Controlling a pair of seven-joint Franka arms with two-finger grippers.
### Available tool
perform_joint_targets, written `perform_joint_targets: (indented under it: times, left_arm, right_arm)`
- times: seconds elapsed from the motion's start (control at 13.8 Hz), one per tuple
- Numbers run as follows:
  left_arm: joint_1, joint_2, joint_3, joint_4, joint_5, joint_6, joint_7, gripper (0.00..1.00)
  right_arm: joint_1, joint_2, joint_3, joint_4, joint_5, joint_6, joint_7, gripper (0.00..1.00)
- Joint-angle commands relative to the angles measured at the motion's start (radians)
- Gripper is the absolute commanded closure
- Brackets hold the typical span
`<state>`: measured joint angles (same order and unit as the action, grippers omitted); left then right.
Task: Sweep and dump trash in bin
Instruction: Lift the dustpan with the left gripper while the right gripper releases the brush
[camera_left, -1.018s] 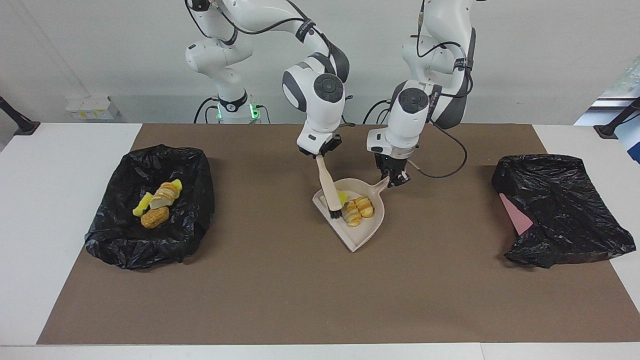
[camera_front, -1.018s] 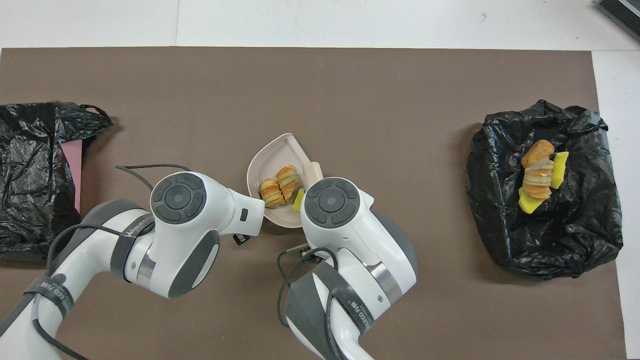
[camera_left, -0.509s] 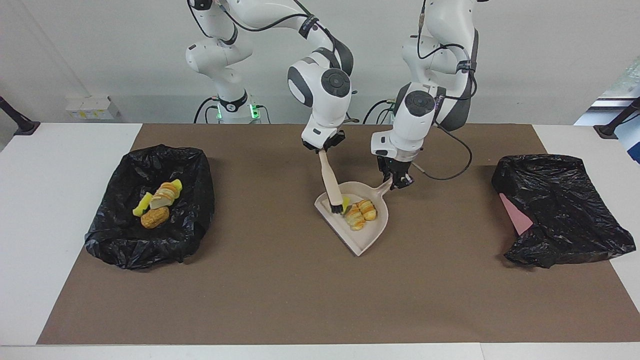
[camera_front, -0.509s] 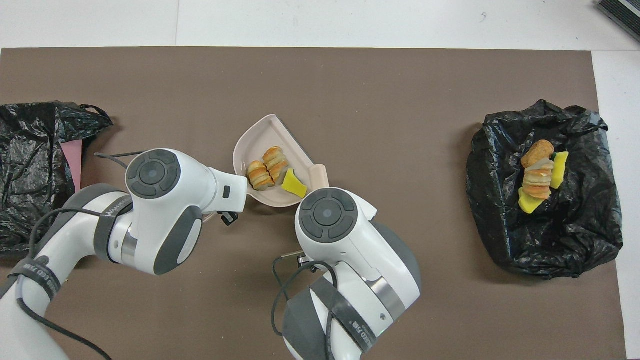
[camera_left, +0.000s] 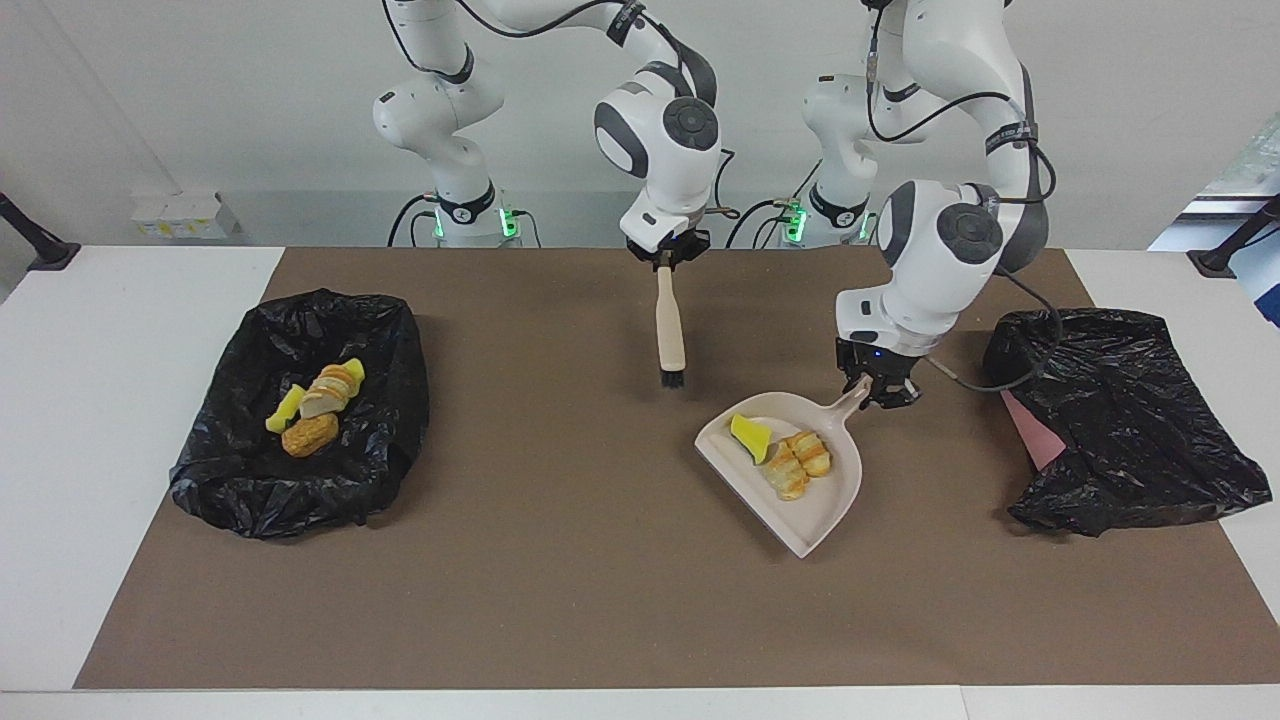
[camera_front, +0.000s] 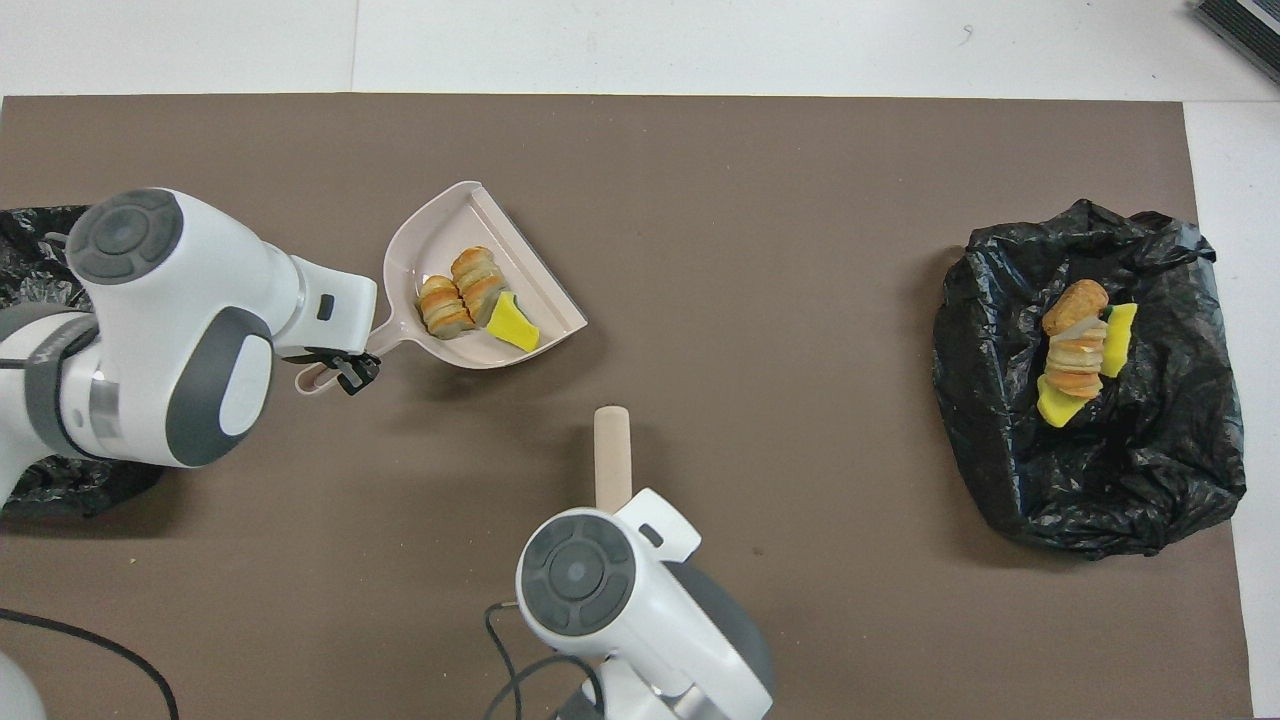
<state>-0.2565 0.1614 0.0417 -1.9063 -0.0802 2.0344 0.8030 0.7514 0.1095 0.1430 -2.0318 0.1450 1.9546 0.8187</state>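
The left gripper (camera_left: 878, 392) hangs from an arm that bends down toward the left arm's end of the counter (camera_left: 40, 450), its wrist pointing nearly straight down. Its jaws are clamped on the handle of the beige dustpan (camera_left: 812, 505), which is held over the brown mat (camera_left: 560, 580) with its mouth angled away from the robots. In the pan lie three pieces of trash (camera_left: 785, 458): one yellow chunk and two striped bread rolls, side by side near the pan's closed end.

The right gripper (camera_left: 664, 257) is raised over the middle of the mat, toward the counter edge nearest the robots, the arm folded high with the wrist pointing down. Its jaws are clamped on the top of the handle of the beige brush (camera_left: 668, 330), which hangs upright, black bristles down, clear of the dustpan.

At the right arm's end of the counter an open black bag (camera_left: 250, 490) holds more trash (camera_left: 315, 405): yellow chunks and bread rolls in a small heap. At the left arm's end lies a second black bag (camera_left: 1140, 440), crumpled, with something pink (camera_left: 1030, 430) showing at its edge.
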Motion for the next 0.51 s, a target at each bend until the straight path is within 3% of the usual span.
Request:
perform_joint_targets:
  times: [0.0, 0.22, 0.44]
  left_arm:
    - [0.071, 0.012, -0.008, 0.099, -0.038, -0.115, 0.103, 1.00]
    - [0.152, 0.017, -0.006, 0.206, -0.041, -0.242, 0.220, 1.00]
    - [0.264, 0.015, -0.005, 0.245, -0.035, -0.315, 0.405, 1.00]
  right_arm:
    - [0.080, -0.033, 0.000, -0.132, 0.019, 0.127, 0.059, 1.00]
    - [0.114, -0.043, 0.001, -0.177, 0.019, 0.142, 0.068, 1.00]
    - [0.109, -0.040, 0.001, -0.180, 0.021, 0.144, 0.054, 1.00]
